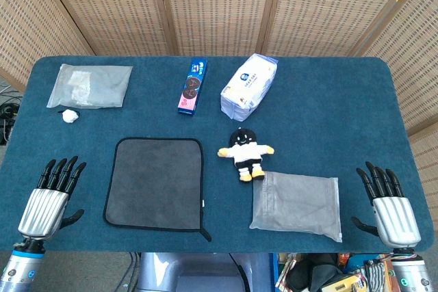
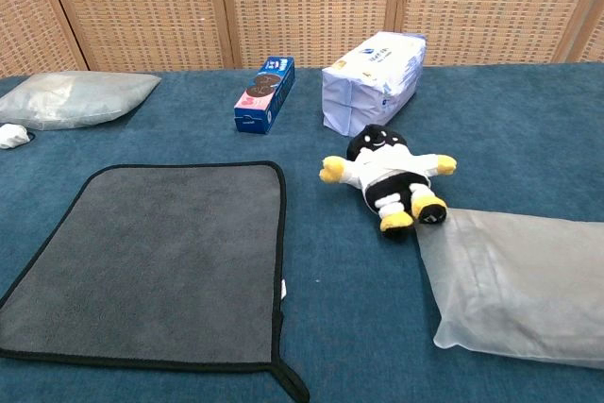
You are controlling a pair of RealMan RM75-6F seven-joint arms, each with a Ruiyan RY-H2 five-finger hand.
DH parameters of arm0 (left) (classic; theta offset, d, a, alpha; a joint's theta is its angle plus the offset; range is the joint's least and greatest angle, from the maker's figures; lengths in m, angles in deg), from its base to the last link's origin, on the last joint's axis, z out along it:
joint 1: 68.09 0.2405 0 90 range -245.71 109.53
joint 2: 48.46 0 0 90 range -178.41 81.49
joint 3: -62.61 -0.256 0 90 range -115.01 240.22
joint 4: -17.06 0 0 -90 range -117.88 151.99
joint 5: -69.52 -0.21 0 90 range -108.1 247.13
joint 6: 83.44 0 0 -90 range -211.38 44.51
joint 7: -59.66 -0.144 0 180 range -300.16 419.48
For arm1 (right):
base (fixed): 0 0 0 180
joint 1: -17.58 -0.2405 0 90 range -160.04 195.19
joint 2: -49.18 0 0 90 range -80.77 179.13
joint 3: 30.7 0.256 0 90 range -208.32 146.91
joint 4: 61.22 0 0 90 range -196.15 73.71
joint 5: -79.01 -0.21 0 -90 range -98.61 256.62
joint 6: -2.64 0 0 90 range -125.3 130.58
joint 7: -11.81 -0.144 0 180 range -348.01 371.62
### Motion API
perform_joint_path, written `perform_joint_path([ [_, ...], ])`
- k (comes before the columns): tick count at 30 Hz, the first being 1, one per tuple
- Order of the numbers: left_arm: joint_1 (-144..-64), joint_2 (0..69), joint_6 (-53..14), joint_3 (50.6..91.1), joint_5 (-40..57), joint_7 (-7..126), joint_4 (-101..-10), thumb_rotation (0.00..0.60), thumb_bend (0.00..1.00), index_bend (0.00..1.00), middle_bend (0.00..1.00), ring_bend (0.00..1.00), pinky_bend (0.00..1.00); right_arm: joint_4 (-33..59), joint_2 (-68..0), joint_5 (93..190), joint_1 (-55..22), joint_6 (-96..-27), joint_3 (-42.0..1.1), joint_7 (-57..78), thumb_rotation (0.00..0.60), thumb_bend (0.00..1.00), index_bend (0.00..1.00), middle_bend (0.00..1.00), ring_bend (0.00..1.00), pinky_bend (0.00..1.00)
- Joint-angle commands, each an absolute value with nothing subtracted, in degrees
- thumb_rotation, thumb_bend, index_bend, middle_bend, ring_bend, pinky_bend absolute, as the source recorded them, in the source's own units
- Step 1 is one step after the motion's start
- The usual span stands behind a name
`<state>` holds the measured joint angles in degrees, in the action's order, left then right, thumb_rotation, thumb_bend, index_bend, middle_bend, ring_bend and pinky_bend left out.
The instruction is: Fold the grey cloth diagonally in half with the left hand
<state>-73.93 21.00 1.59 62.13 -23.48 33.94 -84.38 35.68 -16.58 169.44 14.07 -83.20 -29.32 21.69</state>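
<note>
The grey cloth [image 1: 156, 182] with a black hem lies flat and unfolded on the blue table, left of centre; in the chest view the grey cloth [image 2: 156, 261] fills the lower left. My left hand [image 1: 51, 197] hovers over the table's near left corner, fingers spread and empty, a short way left of the cloth. Above the near right corner my right hand [image 1: 389, 204] hovers with fingers spread, holding nothing. Neither hand shows in the chest view.
A plush doll [image 1: 245, 152] and a grey translucent pouch [image 1: 297, 204] lie right of the cloth. Further back are a cookie box [image 1: 193, 87], a white tissue pack [image 1: 249, 85], a clear bag [image 1: 90, 86] and a small white lump [image 1: 69, 115].
</note>
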Motion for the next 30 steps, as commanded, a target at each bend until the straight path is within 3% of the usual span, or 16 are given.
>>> perform_joint_path([
  [1,-73.91,20.98,1.62,62.12,-23.49,34.00,-84.33,0.600,0.14,0.00,0.00,0.00,0.00,35.67,-16.65,169.47,14.05,-83.10,-29.39,21.82,0.600,0.00,0.00,0.00,0.00,0.00],
  [30,-74.10,20.87,1.99,61.73,-25.08,35.27,-83.95,0.600,0.14,0.00,0.00,0.00,0.00,35.75,-16.62,169.62,14.28,-83.75,-29.26,21.78,0.600,0.00,0.00,0.00,0.00,0.00],
])
